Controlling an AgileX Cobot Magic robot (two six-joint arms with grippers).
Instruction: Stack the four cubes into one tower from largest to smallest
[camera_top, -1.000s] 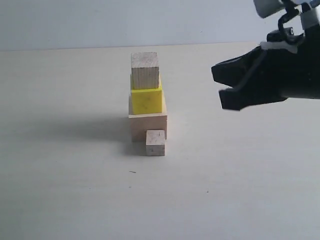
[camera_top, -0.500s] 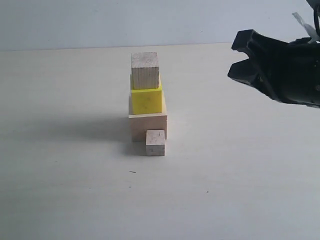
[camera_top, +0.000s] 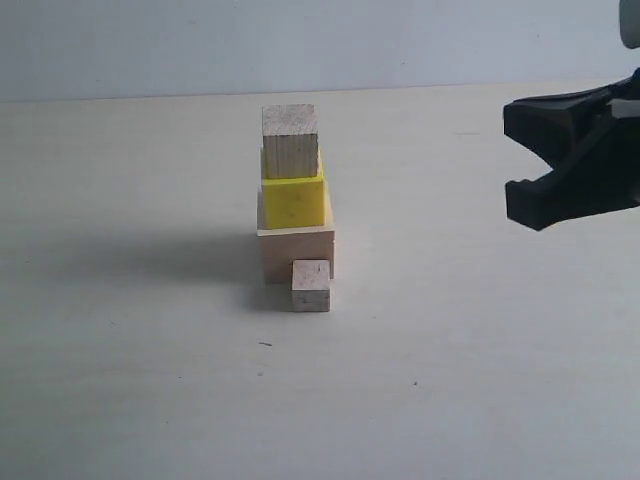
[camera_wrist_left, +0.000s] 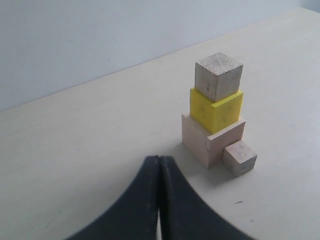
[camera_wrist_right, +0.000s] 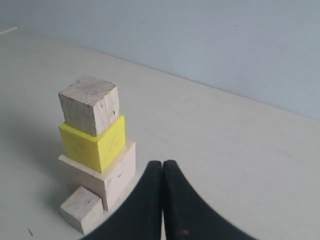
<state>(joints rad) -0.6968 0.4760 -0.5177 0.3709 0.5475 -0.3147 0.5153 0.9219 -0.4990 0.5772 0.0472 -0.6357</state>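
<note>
3-cube tower (camera_wrist_right: 93, 144), tiny cube (camera_wrist_right: 80, 209) at its base, jaws together

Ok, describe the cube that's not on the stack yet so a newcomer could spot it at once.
On the table, find the three-cube stack with a yellow cube in its middle. Just in front of its large wood base sits the tiny wood cube. It is the smallest and the only one not stacked.

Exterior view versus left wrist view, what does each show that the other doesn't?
Only the exterior view shows the right gripper, at that view's right edge. Only the left wrist view shows the left gripper, jaws shut. Both show the large wood cube, yellow cube and medium wood cube stacked, with the tiny cube on the table by the base.
</note>
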